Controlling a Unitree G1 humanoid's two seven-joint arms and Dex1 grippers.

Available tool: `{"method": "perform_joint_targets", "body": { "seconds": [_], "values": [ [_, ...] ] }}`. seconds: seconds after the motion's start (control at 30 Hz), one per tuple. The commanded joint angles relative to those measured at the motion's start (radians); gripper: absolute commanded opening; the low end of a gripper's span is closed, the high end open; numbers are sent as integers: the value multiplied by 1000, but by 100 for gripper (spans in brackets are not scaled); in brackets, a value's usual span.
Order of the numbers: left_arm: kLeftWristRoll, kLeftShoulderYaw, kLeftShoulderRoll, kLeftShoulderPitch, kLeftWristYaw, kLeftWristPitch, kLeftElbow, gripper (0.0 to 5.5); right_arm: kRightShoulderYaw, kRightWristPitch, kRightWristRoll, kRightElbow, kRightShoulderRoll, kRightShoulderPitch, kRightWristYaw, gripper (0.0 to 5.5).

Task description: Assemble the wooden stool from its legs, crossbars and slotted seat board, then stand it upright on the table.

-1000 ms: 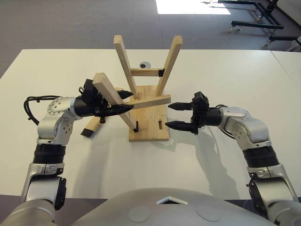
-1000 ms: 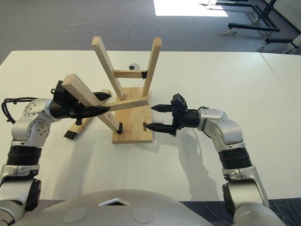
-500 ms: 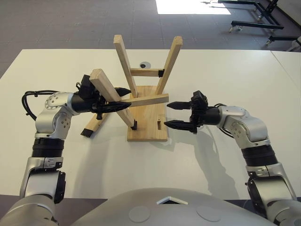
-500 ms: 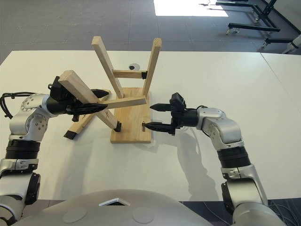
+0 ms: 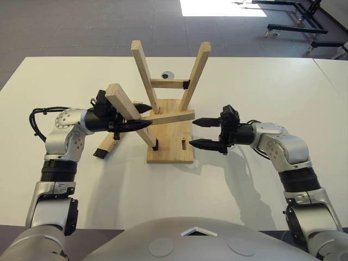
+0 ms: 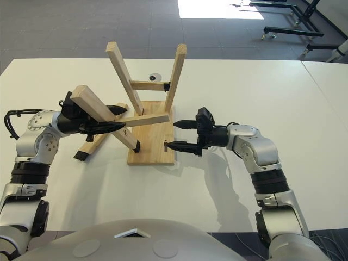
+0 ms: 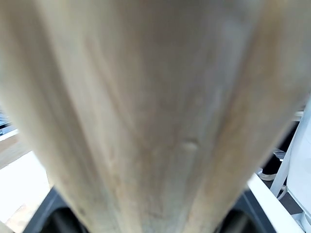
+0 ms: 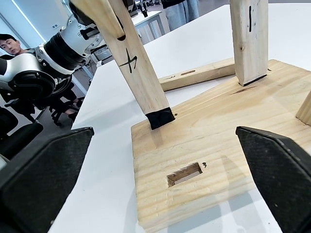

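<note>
The slotted seat board (image 5: 173,155) lies flat on the table. Two legs (image 5: 142,70) stand in its far slots, tilted and joined by a short crossbar (image 5: 168,84). My left gripper (image 5: 145,116) is shut on a third leg (image 5: 128,113), which leans with its black-tipped end (image 5: 155,145) at the board's near-left slot. A crossbar (image 5: 175,116) runs from this leg toward the right. This leg's wood (image 7: 146,116) is close up in the left wrist view. My right gripper (image 5: 193,132) hangs open just right of the board, beside an empty slot (image 8: 184,174).
Another wooden piece with a black end (image 5: 105,145) lies on the table left of the board, under my left gripper. A small round object (image 5: 168,74) sits behind the stool. The table's near and right areas are bare white surface (image 5: 217,185).
My left gripper nudged the held leg slightly toward the far left, then back; its black end stayed at the near-left slot. The right gripper barely moved.
</note>
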Motion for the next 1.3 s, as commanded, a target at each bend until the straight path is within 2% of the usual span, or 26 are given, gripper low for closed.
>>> {"method": "perform_joint_targets", "body": {
  "seconds": [0.03, 0.23, 0.37, 0.57, 0.87, 1.17, 1.3],
  "values": [
    [131, -59, 37, 50, 12, -85, -11, 203, 0, 7, 3, -12, -2, -3, -7, 540],
    [185, -122, 28, 68, 27, -155, 42, 203, -6, 6, 4, -19, 10, 10, -25, 540],
    [93, -102, -4, 63, 35, -71, 107, 203, -9, 0, 6, -27, 11, 28, -34, 540],
    [211, -192, 32, 86, 17, -172, 165, 203, -19, -10, 10, -25, 21, 38, -56, 540],
    [336, -288, 59, 124, 151, -281, 115, 203, -29, -16, 8, -21, 29, 46, -72, 540],
    [270, -325, 125, 158, 230, -112, 54, 203, -42, -17, 13, -25, 45, 65, -99, 540],
    [295, -386, 182, 142, 238, -41, -8, 203, -48, -20, 13, -27, 51, 72, -111, 540]
  ]
}}
